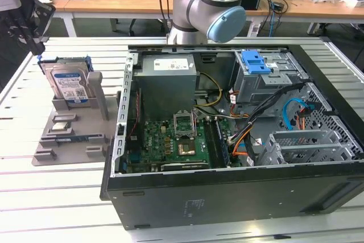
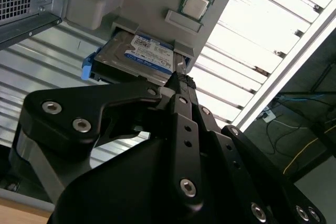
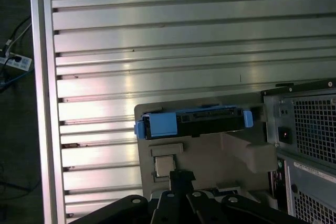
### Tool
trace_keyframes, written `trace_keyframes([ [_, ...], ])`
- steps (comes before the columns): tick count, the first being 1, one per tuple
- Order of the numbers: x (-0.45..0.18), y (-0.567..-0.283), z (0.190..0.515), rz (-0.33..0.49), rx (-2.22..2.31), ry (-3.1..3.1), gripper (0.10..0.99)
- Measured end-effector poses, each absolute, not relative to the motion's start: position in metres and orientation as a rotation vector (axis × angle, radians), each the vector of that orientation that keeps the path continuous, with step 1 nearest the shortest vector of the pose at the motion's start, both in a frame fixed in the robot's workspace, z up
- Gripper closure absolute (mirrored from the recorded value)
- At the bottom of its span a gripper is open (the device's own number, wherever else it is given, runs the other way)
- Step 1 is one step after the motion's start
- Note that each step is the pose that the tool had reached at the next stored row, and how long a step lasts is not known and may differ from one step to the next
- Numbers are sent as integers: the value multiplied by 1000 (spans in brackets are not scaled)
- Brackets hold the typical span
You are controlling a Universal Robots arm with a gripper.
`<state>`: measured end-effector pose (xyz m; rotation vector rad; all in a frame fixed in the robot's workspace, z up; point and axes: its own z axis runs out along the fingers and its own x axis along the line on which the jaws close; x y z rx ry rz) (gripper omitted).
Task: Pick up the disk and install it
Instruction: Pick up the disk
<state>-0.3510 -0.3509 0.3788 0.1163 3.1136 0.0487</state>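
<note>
Approach stage of the pick, by the look of it: nothing grasped, nothing installed yet. Gripper [image 2: 181, 80] w/ fingers together, nothing btwn them, hanging above the disk [image 2: 142, 56]. Clear gap btwn tips and the disk's top edge, no contact.

Disk standing on edge in a slot of the grey holder [image 1: 68, 135], below the gripper, label face outward, blue carrier round it. Small square chip [image 2: 195, 4] lying flat on the same holder, also below the gripper, on the label side of the disk.

Open PC case [image 1: 227, 192] well off to one side of the gripper, toward the exterior view's right. Drive cage [image 1: 267, 81] w/ blue latch [image 1: 255, 62] at the case's far end, prob. the install spot.

Judged need for the grasp: fingers parted wide enough to straddle the disk's thin top edge, centred and square to it, brought down w/o knocking holder or carrier.
</note>
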Motion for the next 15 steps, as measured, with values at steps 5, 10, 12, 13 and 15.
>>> trace_keyframes([
  [5,-351,-351,379,50,-2,3117,980],
  [10,-351,-351,379,52,-168,3114,980],
  [12,-351,-351,379,53,-237,3110,980],
  [13,-351,-351,379,53,-262,3109,980],
  [15,-351,-351,379,54,-324,3103,980],
])
